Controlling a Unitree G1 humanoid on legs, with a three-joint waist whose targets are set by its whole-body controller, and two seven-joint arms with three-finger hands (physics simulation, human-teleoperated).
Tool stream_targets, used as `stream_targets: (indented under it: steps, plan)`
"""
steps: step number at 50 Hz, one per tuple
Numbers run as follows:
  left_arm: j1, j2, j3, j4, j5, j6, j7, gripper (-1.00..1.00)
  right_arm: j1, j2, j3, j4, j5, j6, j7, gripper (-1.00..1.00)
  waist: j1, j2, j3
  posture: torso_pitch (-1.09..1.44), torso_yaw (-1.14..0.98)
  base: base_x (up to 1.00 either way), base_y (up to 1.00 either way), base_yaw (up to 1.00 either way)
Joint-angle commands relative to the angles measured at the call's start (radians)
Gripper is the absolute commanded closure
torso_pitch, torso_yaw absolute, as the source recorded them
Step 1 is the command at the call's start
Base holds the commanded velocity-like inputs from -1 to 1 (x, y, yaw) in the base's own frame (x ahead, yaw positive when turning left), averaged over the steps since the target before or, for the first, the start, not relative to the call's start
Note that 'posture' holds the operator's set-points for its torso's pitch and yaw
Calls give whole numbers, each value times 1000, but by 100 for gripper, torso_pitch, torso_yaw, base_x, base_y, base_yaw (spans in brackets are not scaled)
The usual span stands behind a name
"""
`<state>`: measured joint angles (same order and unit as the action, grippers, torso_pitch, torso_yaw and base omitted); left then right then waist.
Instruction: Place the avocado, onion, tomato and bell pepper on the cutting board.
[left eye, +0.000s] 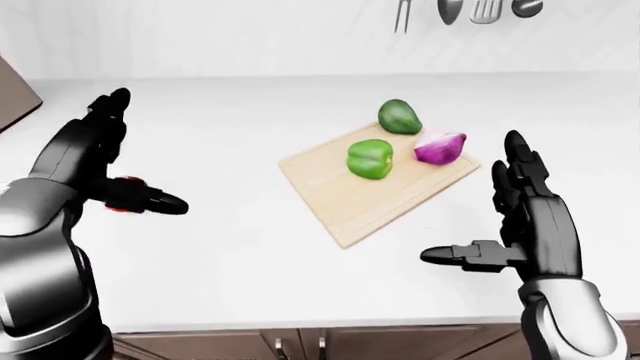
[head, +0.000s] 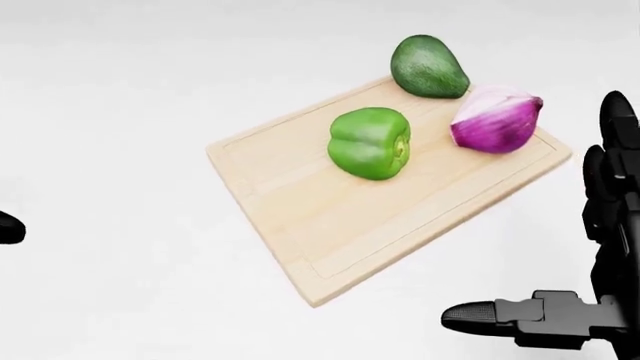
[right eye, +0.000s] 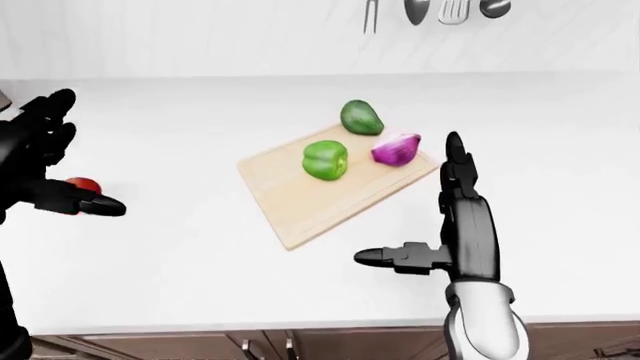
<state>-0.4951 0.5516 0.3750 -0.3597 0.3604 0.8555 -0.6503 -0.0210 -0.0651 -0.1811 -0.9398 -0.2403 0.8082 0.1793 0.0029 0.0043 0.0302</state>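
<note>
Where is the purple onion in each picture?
Left-eye view: onion, right of middle, upper half.
Head view: onion, upper right.
Right-eye view: onion, just right of middle.
Shared landmark: it lies on the cutting board, right of the green bell pepper.

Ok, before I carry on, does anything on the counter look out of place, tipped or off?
Nothing looks spilled or damaged. The cutting board lies skewed on the counter, with the bell pepper and onion on it. The avocado overhangs its top edge. The tomato is off the board, beside the open left hand.
</note>
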Motion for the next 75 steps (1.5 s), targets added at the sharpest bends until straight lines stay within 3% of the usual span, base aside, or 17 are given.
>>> stream_targets:
  steps: [1,10,23,75]
  plan:
    - [-16,26,36,-13,-19,-52,56,-100,-16,-7,1,-36,-6,-26,-5,-100,1,5,-20,0,0,0,0,0]
    - [48,45,80,94,-75,-153,157,-100,-24,-8,15,-53,-21,-1,-1,-100,1,8,-24,0,0,0,0,0]
    - [45,66,61,202,-84,-220,243,-100,-21,-4,9,-44,-18,-11,0,-100,0,14,-27,0,0,0,0,0]
    - [120,39,78,324,-73,-312,277,-100,-23,-5,17,-30,-22,-15,-3,-100,-5,19,-29,0,0,0,0,0]
